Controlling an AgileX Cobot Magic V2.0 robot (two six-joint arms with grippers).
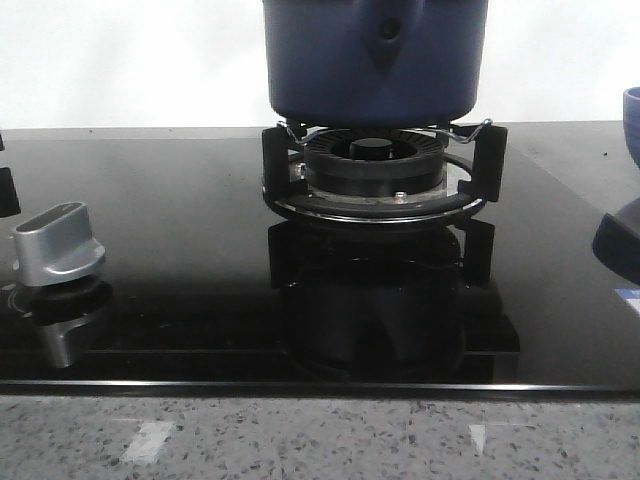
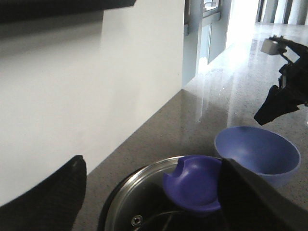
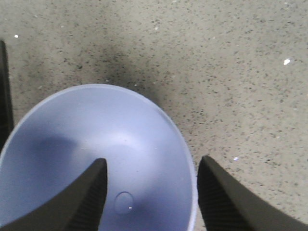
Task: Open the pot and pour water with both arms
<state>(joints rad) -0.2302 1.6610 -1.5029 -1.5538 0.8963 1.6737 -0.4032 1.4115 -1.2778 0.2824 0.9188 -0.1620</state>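
The large dark blue pot (image 1: 375,60) stands on the burner at the back centre, its handle stub (image 1: 388,30) facing me; its top is cut off. In the left wrist view its steel-rimmed lid (image 2: 139,185) shows with a blue knob (image 2: 195,183). My left gripper (image 2: 149,202) is open just above the lid, the knob close against one finger (image 2: 255,202). My right gripper (image 3: 151,192) is open over a light blue bowl (image 3: 96,154), one finger over the inside and the other outside the rim. No gripper shows in the front view.
The burner's black pan support (image 1: 375,175) sits on a glossy black hob (image 1: 180,250). A silver knob (image 1: 58,245) is at the front left. The bowl (image 1: 632,120) is at the far right, beside the pot (image 2: 257,154). A white wall (image 2: 72,96) runs behind the speckled counter.
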